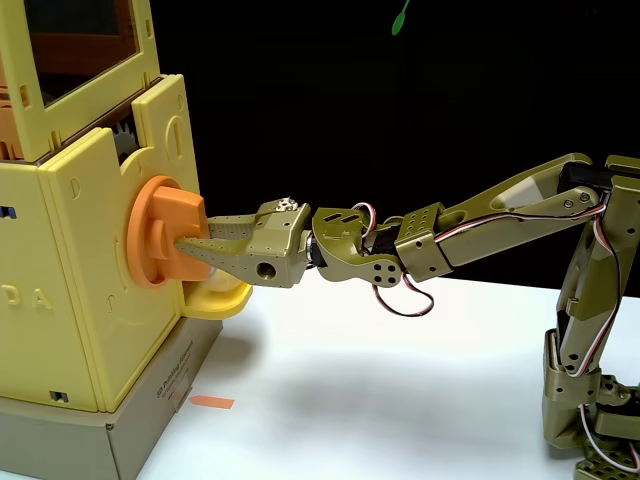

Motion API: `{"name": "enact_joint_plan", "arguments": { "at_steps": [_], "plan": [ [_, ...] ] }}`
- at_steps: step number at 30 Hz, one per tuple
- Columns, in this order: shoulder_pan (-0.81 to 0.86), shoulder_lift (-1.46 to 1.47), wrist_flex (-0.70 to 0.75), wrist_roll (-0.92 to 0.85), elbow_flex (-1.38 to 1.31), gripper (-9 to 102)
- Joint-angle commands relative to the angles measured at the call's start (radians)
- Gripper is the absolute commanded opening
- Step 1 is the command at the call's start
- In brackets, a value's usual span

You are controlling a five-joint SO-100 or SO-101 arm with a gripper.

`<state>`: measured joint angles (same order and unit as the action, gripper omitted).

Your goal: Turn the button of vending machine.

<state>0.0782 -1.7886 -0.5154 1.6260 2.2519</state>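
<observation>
Fixed view, side-on. A black backdrop fills the upper part of the scene above a white desk [400, 400] whose far edge runs across behind the arm; a small green shape [401, 17] hangs near the top edge of the picture. At the left edge of the desk stands the vending machine [85, 290], a boxy pale-yellow plastic body with a clear window panel [85, 45] framed in yellow at its top, showing a dark brownish interior; it rests on a grey cardboard base [150, 425] bearing small printed lettering, and a small orange strip [212, 403] lies flat on the desk just beside the base. On the machine's right-facing wall sits the button [165, 235], a large orange round disc with a thick blocky bar standing out across it. Directly below it a pale-yellow rounded tray [222, 298] projects from the wall. The gripper [187, 242], olive green, reaches in horizontally from the right, its fingers clamped on the button's bar, one on the near side and one on the far side. Behind it the arm [480, 225] extends to the right with red, white and black wires looped beneath the wrist, then folds down to its base [590, 420] at the right edge of the desk.
</observation>
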Motion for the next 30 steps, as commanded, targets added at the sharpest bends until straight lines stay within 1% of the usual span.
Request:
{"name": "enact_joint_plan", "arguments": {
  "at_steps": [1, 7, 9, 10, 15, 18, 22, 26, 28, 30],
  "plan": [
    [-0.021, -0.075, 0.003, 0.008, 0.0, 0],
    [-0.028, -0.074, 0.005, 0.014, 0.0, 0],
    [-0.029, -0.074, 0.005, 0.029, 0.0, 2],
    [-0.032, -0.074, 0.005, 0.041, 0.0, 4],
    [-0.051, -0.072, 0.002, 0.087, 0.008, 22],
    [-0.066, -0.074, -0.014, 0.12, 0.018, 28],
    [-0.08, -0.103, -0.038, 0.173, 0.049, 31],
    [-0.089, -0.169, -0.044, 0.173, 0.11, 32],
    [-0.084, -0.23, -0.044, 0.133, 0.149, 31],
    [-0.078, -0.318, 0.003, 0.048, 0.186, 29]
  ]
}}
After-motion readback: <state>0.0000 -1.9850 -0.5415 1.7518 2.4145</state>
